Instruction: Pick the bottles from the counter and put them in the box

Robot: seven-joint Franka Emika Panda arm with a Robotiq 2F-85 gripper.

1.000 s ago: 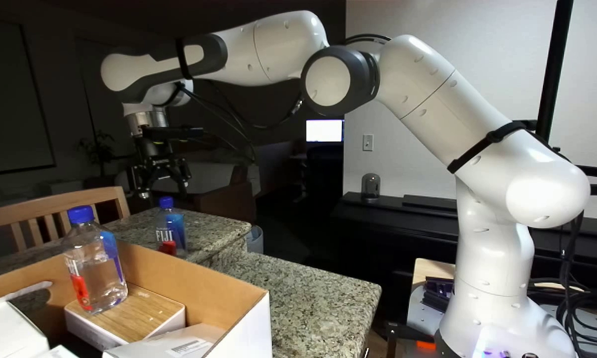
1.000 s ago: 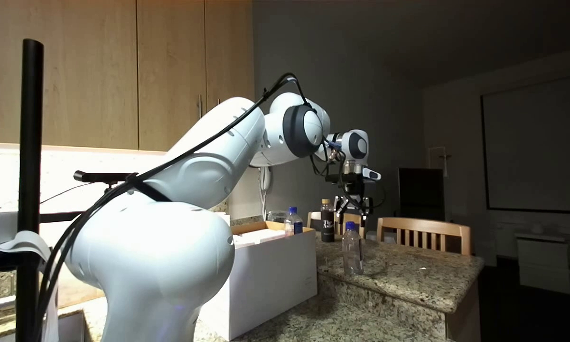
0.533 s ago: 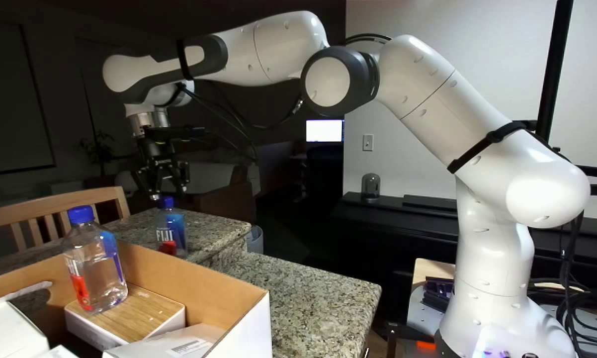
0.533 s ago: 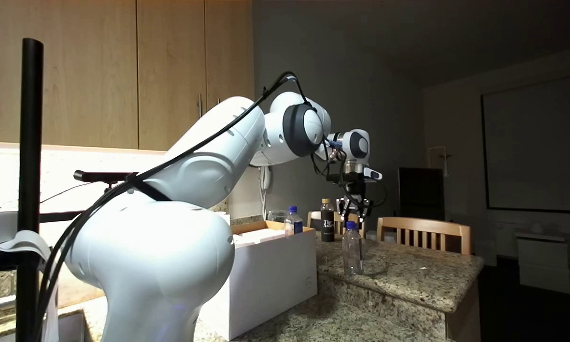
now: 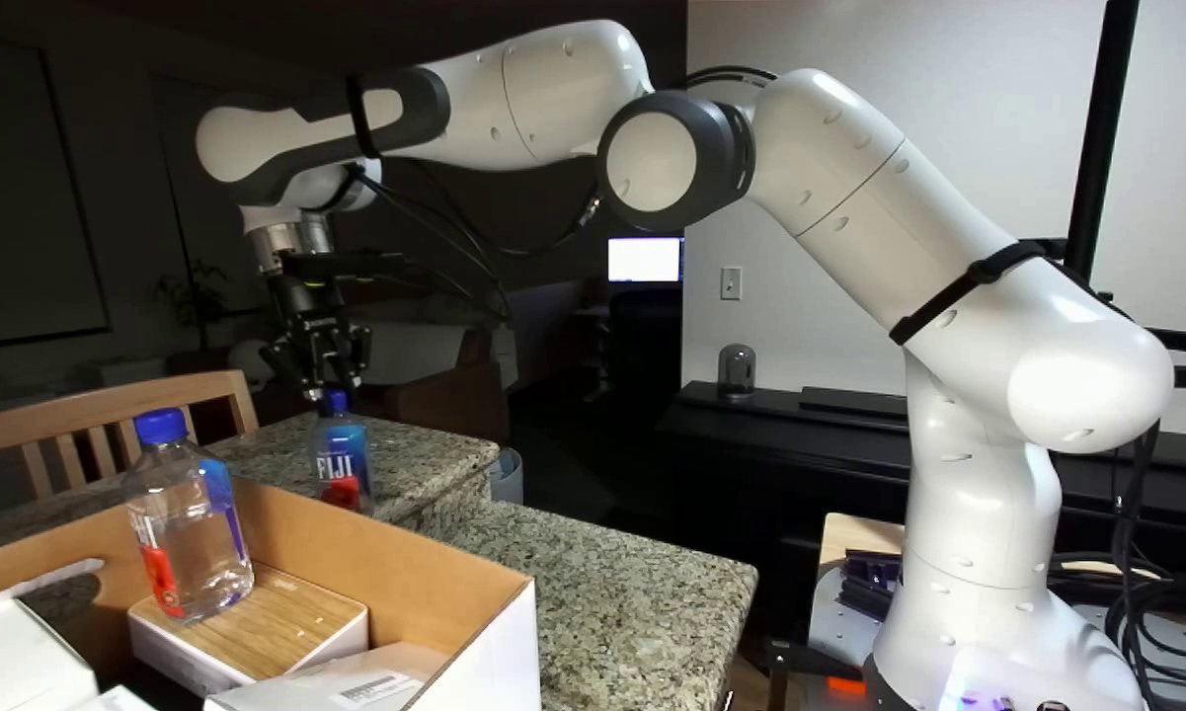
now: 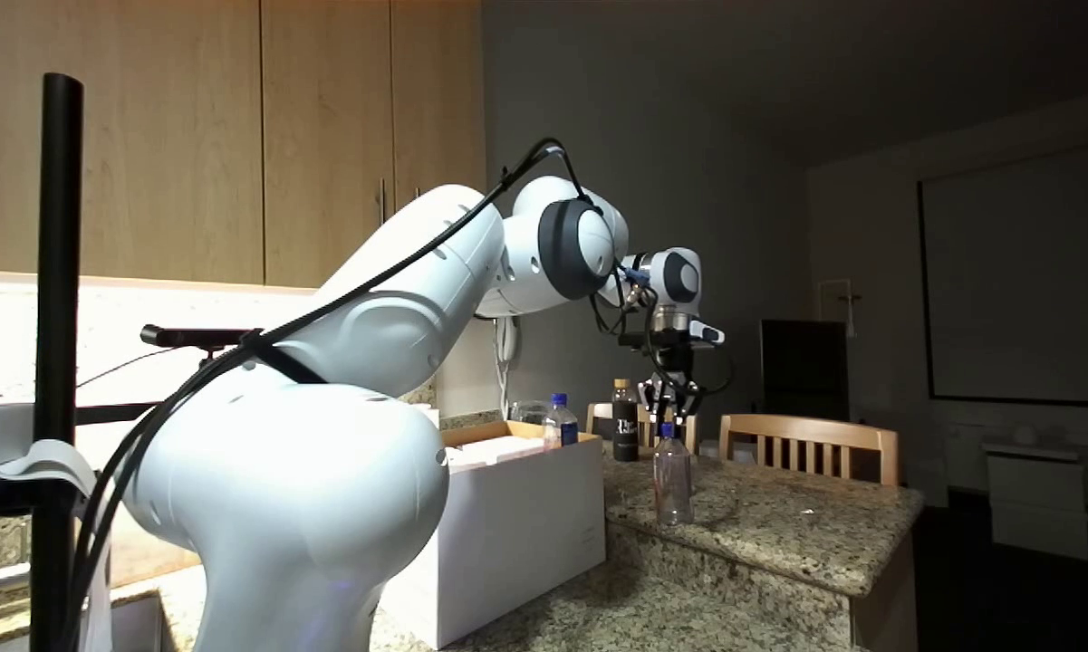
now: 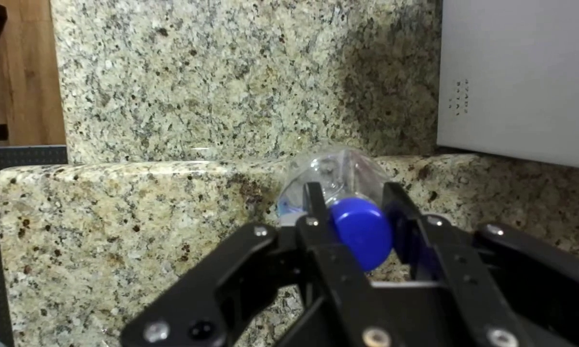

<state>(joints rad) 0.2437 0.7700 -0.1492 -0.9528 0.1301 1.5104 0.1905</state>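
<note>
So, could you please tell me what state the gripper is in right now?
Gripper: closed, holding the blue cap of the bottle that stands on the counter.

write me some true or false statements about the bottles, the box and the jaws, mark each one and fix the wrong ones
1. The boxed bottle stands on a wood-topped block inside the box. True.
2. The jaws flank the boxed bottle's cap. False: they flank the blue cap of the counter bottle.
3. A dark bottle also stands on the counter. True.
4. The dark bottle's cap is blue. False: it is yellowish.
5. The box is brown outside and white inside. False: it is white outside, brown inside.
6. A lit screen shows in the background. True.
</note>
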